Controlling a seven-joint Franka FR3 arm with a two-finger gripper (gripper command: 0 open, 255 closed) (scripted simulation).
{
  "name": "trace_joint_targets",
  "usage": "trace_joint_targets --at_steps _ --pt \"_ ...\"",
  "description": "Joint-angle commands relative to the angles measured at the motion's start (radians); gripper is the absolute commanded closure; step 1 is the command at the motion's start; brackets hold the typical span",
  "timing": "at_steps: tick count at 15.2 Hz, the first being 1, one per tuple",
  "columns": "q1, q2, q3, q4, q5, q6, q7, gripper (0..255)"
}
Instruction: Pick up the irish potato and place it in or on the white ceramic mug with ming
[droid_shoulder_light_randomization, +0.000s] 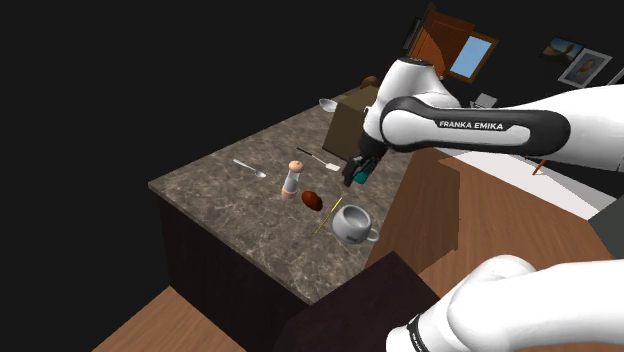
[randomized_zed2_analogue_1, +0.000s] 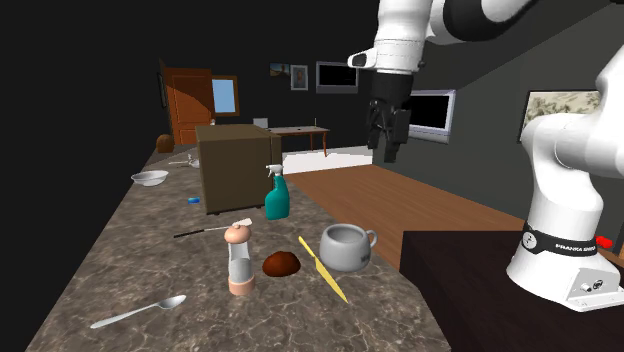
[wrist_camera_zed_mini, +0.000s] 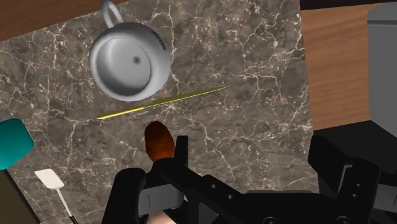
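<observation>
Countertop (randomized_zed2_analogue_1: 110, 255) rundown, going by the second exterior view's left to right: spoon (randomized_zed2_analogue_1: 140, 312) near the front edge, then a shaker (randomized_zed2_analogue_1: 238, 258) standing upright, then the brown potato (randomized_zed2_analogue_1: 282, 264) lying on the marble just beside it. A thin yellow blade (randomized_zed2_analogue_1: 323, 270) lies between the potato and the pale mug (randomized_zed2_analogue_1: 345, 246), which stands mouth up close to the right edge. Gripper (randomized_zed2_analogue_1: 389, 150) hangs well above all that, further right, with nothing in it. I can tell it's open from the wrist view.

My worry is that the potato is boxed in. A descent slightly off could tip the shaker or kick the blade into the mug, and a mug nudged rightward could go over the edge. A round potato might also squirt out of a pinch. Plenty of free room overhead and on the bare marble behind the potato.
</observation>
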Motion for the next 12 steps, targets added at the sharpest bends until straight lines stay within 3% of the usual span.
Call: trace_joint_targets --at_steps 1,12 --pt "-0.008 0.063 -0.002 -0.007 -0.023 0.072 -0.008 0" --pt "-0.068 0.478 -0.013 0.076 -0.208 0.397 0.006 0"
